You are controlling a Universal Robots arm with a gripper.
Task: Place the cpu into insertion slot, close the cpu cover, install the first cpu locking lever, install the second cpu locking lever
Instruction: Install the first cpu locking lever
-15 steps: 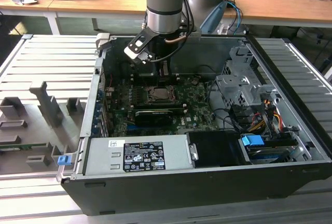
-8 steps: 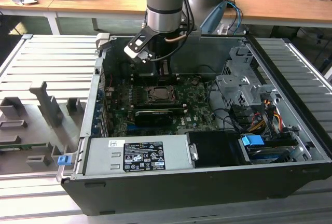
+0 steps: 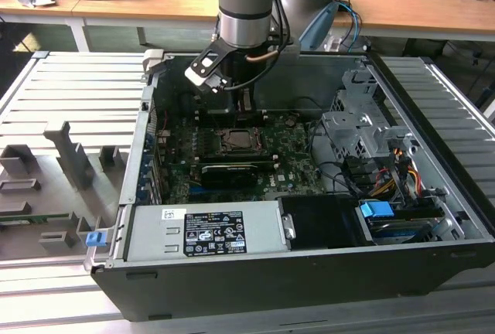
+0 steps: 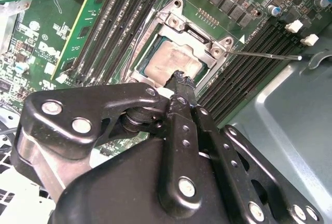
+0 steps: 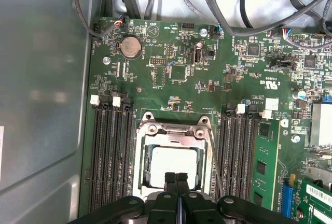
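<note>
One end effector (image 3: 241, 108) hovers above the slot (image 3: 236, 142), mid-frame in the exterior view. Second wrist view: fingers (image 4: 182, 86) pinched together, empty, over the cpu (image 4: 168, 60); lever (image 4: 264, 55) standing free. First wrist view: cover (image 5: 174, 129) down. The tips might slip and scratch the cpu.

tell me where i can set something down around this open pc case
Free: the ribbed grey surface at the exterior view's right of the black computer case. Crowded: the green circuit board under the black gripper, and the cable-filled drive bay.
</note>
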